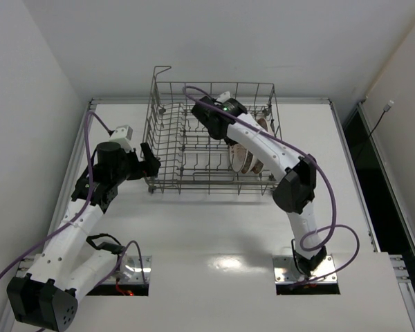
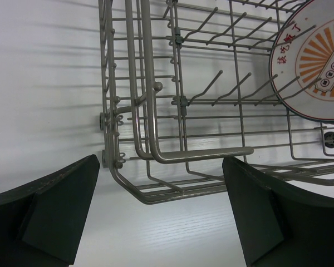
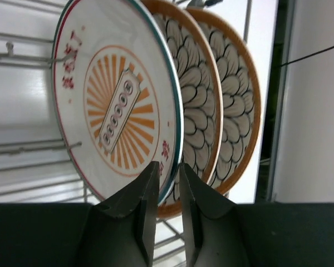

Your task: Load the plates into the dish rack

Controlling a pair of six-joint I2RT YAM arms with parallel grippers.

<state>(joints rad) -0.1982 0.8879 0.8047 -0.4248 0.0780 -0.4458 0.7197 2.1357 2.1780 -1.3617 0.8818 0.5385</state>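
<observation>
Plates (image 3: 234, 100) stand edgewise in rack (image 1: 214, 84) (right jaws pinch sunburst plate (image 3: 117, 105), left jaws wide)

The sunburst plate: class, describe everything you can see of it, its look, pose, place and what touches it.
The sunburst plate is round, glossy white and ceramic-looking, with a thin dark rim, an orange rayed centre around a pale oblong emblem, and red characters. It stands on edge among the tines of the dish rack, first in a row before two brown-rimmed petal plates. The right gripper has its jaws narrowly either side of its rim; clamping cannot be told.
</observation>
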